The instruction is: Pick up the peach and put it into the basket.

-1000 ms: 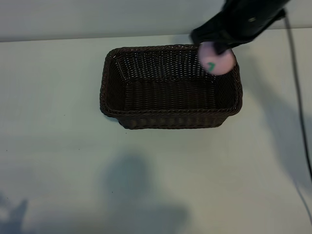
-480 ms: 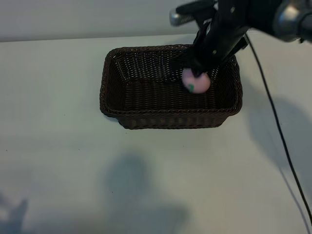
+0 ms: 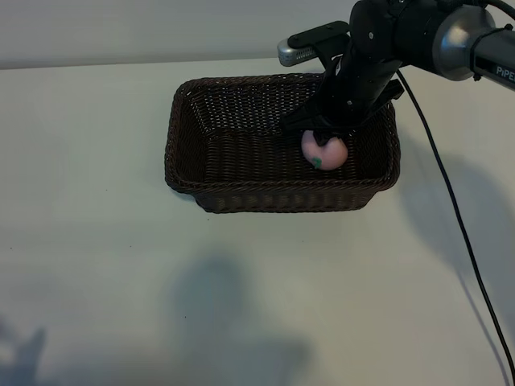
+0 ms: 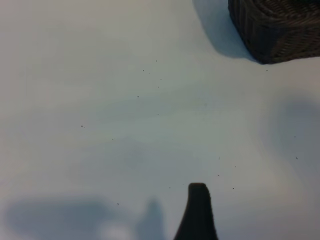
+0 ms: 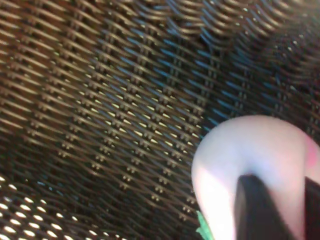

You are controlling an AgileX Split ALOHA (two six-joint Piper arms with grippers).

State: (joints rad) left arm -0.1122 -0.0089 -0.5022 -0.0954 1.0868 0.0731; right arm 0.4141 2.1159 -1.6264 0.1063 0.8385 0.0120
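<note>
A: Where do we have the peach [image 3: 324,150]?

B: Low inside the basket [image 3: 183,153], at its right end; a second ago we held it above the rim.

A: And our right gripper [image 3: 322,130]?

B: Down in there with it, fingers at the peach; we cannot tell if it grips or has let go.

A: The left gripper [image 4: 197,210]?

B: Parked over the table [image 4: 100,100], spread.

A: So we judge the drop nearly done.
</note>
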